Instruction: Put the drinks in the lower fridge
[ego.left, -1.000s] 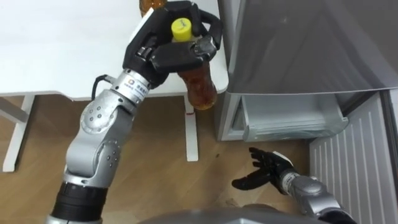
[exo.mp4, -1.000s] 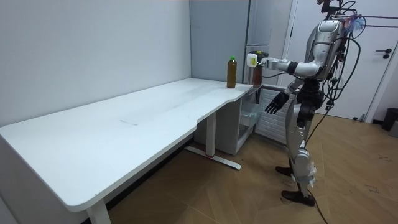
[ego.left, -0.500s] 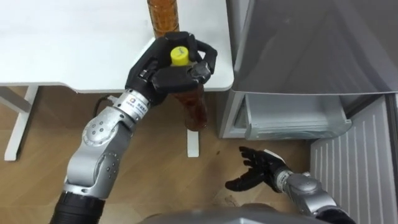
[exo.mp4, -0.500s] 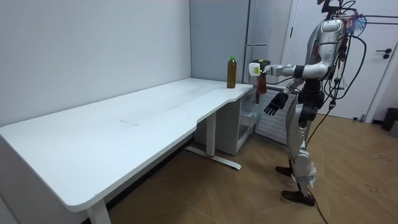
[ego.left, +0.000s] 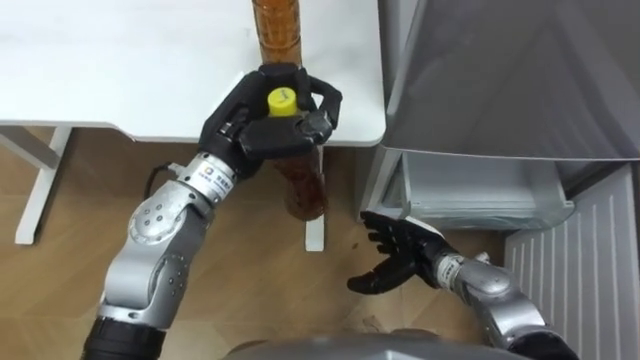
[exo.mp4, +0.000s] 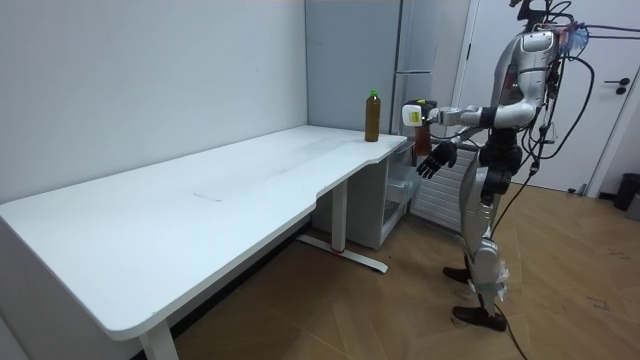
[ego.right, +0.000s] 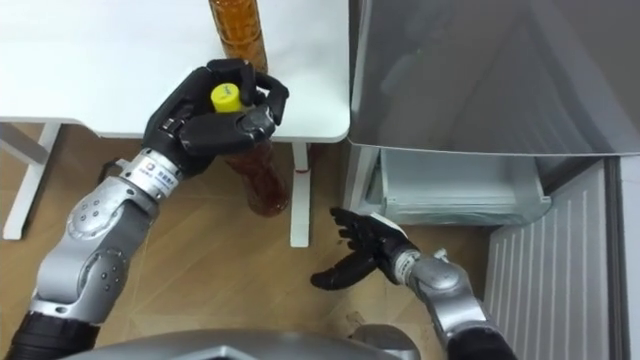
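Left eye view: at the left the desk (ego.left: 100, 70) is seen, white, with a second bottle (ego.left: 278, 30) stood near its right edge. Just in front of that edge, the left robot hand (ego.left: 262, 120) is clamped round the neck of a bottle (ego.left: 305, 188), yellow cap up, its amber body hung clear of the desk over the floor. Further right and lower, the right robot hand (ego.left: 398, 262) is held out with fingers spread and nothing in it, near the fridge's foot. At the right the fridge (ego.left: 500, 70) is found, its lower compartment (ego.left: 480, 190) laid open and its door (ego.left: 585, 270) swung aside. In the room view the robot is shown standing to the right of the desk's end and the fridge. As for progress: one drink is judged lifted and in transit, and none can be seen placed inside yet. Left to be done, it is reckoned: this bottle is to be carried across and set in the lower compartment, then the second one fetched.
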